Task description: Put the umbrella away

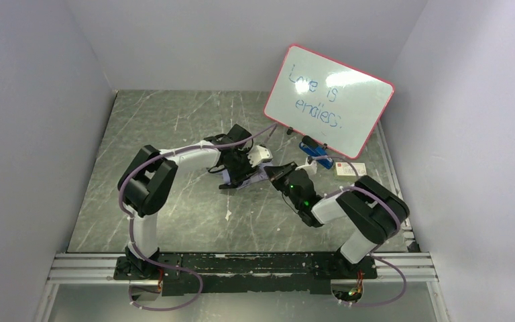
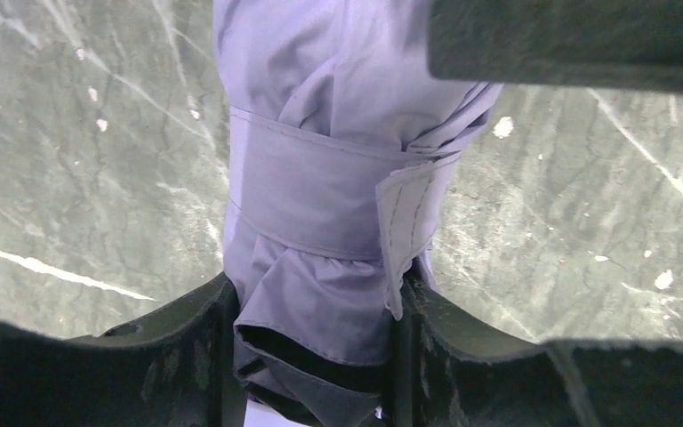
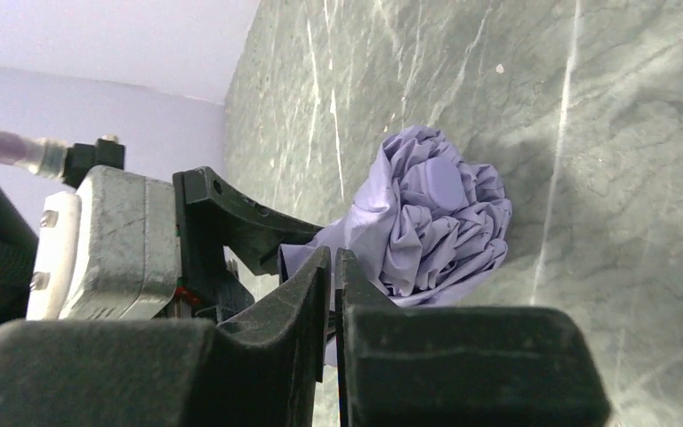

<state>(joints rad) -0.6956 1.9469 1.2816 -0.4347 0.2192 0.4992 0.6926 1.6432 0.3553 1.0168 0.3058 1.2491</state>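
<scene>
The umbrella (image 1: pixel 241 180) is folded, its lavender fabric bunched and lying on the grey-green table. In the left wrist view the umbrella (image 2: pixel 320 107) has its lavender strap (image 2: pixel 320 200) wrapped round it, with the tab end hanging at the right. My left gripper (image 2: pixel 316 302) is shut on the umbrella just below the strap; it also shows in the top view (image 1: pixel 241 164). My right gripper (image 3: pixel 333 267) has its jaws together right beside the umbrella's bunched end (image 3: pixel 436 213); nothing shows between them. It sits just right of the umbrella in the top view (image 1: pixel 276 172).
A pink-framed whiteboard (image 1: pixel 328 100) with blue writing leans at the back right. A blue eraser (image 1: pixel 315 149) and a small white card (image 1: pixel 344 169) lie below it. White walls close in three sides of the table (image 1: pixel 174 221).
</scene>
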